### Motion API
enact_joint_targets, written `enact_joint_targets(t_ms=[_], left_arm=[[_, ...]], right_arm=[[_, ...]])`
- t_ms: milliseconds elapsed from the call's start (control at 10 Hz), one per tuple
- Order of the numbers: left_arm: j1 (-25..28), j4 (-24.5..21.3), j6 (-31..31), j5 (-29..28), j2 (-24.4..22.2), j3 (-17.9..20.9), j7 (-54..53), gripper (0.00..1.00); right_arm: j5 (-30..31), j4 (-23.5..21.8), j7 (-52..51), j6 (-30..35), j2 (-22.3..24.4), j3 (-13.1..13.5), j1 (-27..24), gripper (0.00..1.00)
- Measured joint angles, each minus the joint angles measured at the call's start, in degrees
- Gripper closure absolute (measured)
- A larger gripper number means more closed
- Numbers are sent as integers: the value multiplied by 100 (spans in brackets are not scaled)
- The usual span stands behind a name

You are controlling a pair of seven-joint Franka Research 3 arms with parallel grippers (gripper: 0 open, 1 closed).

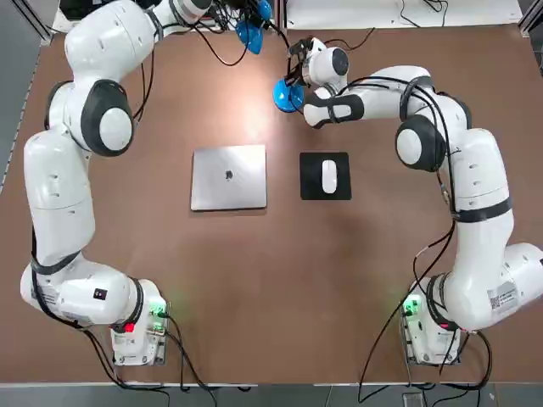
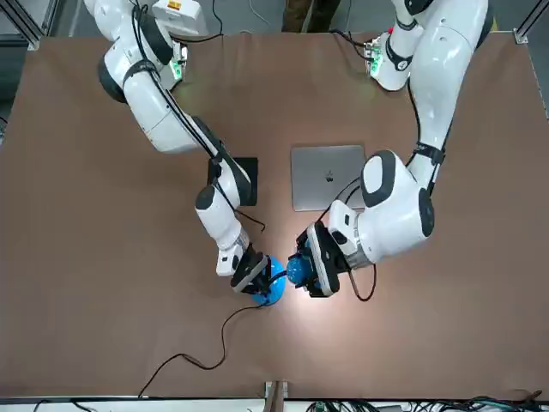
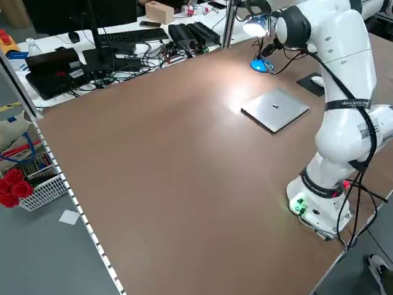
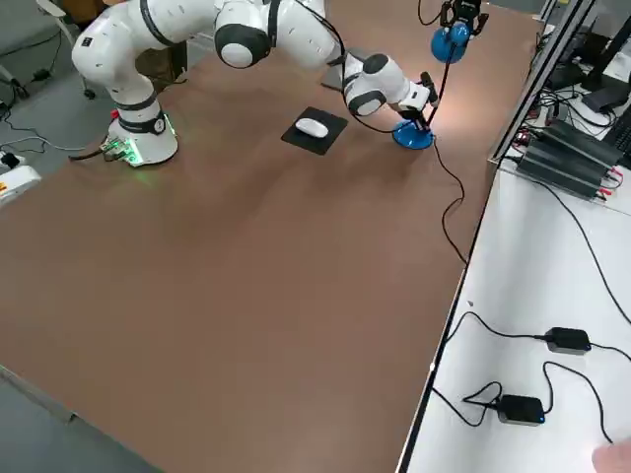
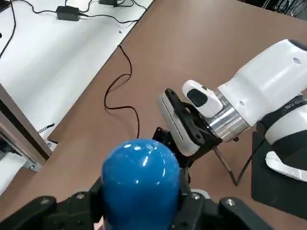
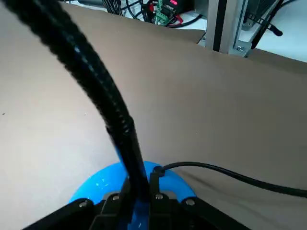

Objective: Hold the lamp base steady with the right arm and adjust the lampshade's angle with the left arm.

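Observation:
The lamp base (image 1: 283, 94) is a glossy blue disc at the far middle of the table, with a thin black neck (image 6: 103, 96) rising from it. My right gripper (image 1: 296, 78) is shut on the foot of that neck, right above the lamp base (image 6: 98, 186). The blue lampshade (image 5: 140, 179) sits between the fingers of my left gripper (image 1: 251, 20), which is shut on it above the table. In the front view the lampshade (image 2: 298, 270) hangs beside the base (image 2: 268, 293), and its light falls on the table. The right gripper (image 5: 184, 127) shows above the shade in the left wrist view.
A closed silver laptop (image 1: 229, 176) and a black mouse pad (image 1: 310, 178) with a white mouse (image 1: 328, 176) lie mid-table. The lamp's black cord (image 2: 197, 352) trails to the far table edge. Beyond it a white bench (image 4: 552, 296) holds cables and adapters.

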State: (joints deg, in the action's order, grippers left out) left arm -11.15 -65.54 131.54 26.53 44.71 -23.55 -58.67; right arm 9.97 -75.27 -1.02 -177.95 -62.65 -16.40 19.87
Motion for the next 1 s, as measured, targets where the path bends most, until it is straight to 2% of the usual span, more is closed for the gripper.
enact_joint_targets(t_ms=[1000], left_arm=[[-8, -1, 3, 1, 10, -1, 855, 47]], right_arm=[[10, 0, 0, -7, 0, 9, 7, 85]])
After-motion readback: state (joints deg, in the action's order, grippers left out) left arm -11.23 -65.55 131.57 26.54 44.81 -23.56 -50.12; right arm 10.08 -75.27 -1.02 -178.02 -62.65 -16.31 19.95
